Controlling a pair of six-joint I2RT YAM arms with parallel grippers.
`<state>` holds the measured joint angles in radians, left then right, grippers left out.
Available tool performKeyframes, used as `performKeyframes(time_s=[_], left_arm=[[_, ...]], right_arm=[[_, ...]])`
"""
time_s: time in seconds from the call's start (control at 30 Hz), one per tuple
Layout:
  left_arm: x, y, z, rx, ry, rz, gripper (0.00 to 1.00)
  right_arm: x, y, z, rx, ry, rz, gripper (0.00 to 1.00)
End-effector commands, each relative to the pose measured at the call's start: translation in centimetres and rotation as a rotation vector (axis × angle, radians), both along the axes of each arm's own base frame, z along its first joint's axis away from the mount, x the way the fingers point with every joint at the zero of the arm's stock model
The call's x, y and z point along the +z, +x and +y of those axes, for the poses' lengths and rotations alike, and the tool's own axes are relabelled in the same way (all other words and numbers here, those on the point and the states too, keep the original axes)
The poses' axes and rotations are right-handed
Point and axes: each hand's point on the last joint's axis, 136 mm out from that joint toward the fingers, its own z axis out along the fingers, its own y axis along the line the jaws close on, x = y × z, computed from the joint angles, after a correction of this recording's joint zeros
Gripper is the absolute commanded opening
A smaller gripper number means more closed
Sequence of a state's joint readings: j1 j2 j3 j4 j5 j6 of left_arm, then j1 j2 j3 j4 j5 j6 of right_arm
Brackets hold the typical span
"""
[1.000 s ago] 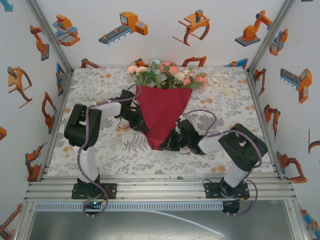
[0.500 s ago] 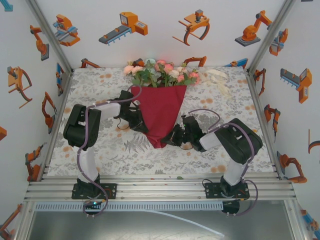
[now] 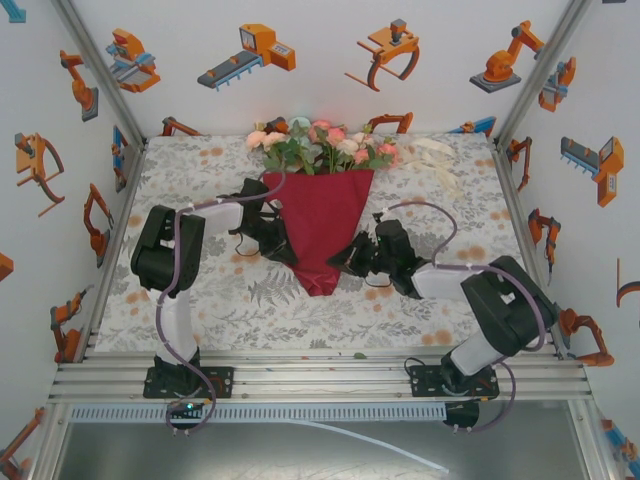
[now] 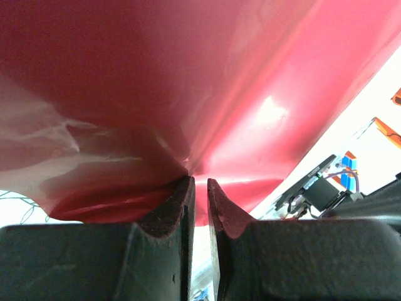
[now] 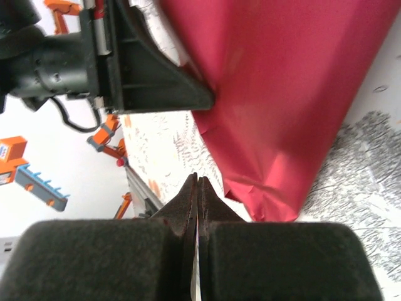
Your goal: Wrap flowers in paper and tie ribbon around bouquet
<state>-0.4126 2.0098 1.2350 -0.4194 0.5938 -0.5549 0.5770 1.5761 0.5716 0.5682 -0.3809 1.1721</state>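
The dark red paper [image 3: 320, 225] is folded into a cone around the flowers [image 3: 320, 148], whose pink, peach and cream blooms stick out at the far end. My left gripper [image 3: 288, 252] sits at the cone's left edge. In the left wrist view its jaws are nearly together at the paper [image 4: 188, 81], whose creases run into the fingertips [image 4: 187, 188]. My right gripper [image 3: 340, 263] is shut and empty, just right of the cone's lower tip, apart from the paper [image 5: 282, 94]. The cream ribbon [image 3: 438, 160] lies loose at the back right.
The patterned table cover [image 3: 220, 300] has free room in front of the cone and on both sides. Walls with orange robot pictures enclose the table. The left arm's gripper body [image 5: 125, 69] shows in the right wrist view, against the paper's edge.
The cone with the flowers has shifted a little toward the back left. My right gripper has moved up from the cone's tip along its right side, still shut. The left gripper has stayed at the paper's edge.
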Motion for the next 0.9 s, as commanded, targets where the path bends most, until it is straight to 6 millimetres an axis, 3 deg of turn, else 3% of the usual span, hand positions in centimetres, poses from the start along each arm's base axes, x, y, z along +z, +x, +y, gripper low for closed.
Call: performKeyframes(time_s=[0.0,0.17,0.3,0.6,0.73,0.87], left_arm=[[-1.6,-0.7,0.5,-0.024,0.048,0.022,0.2],[-1.6,-0.6,0.5,-0.025,0.049,0.02,0.2],[-1.5,-0.5,0.4,-0.026,0.046,0.016,0.2],[-1.5,-0.6,0.3,-0.031,0.037,0.024,0.2],[-1.6,-0.6,0.2,-0.034,0.037,0.022,0.2],[-1.7,-0.6,0.2,-0.036,0.033,0.027,0.2]], right_arm=[[-4.0,0.1,-0.3,0.024,-0.098,0.068,0.0],[-7.1,-1.7,-0.3,0.058,-0.092,0.156,0.0],[-7.1,-2.3,-0.7,0.063,-0.094,0.158,0.0],[-3.4,3.0,-0.9,-0.029,-0.043,0.075,0.0],[-5.4,4.5,-3.1,-0.099,-0.072,0.107,0.0],[-7.0,5.7,-3.4,-0.089,-0.059,0.138,0.0]])
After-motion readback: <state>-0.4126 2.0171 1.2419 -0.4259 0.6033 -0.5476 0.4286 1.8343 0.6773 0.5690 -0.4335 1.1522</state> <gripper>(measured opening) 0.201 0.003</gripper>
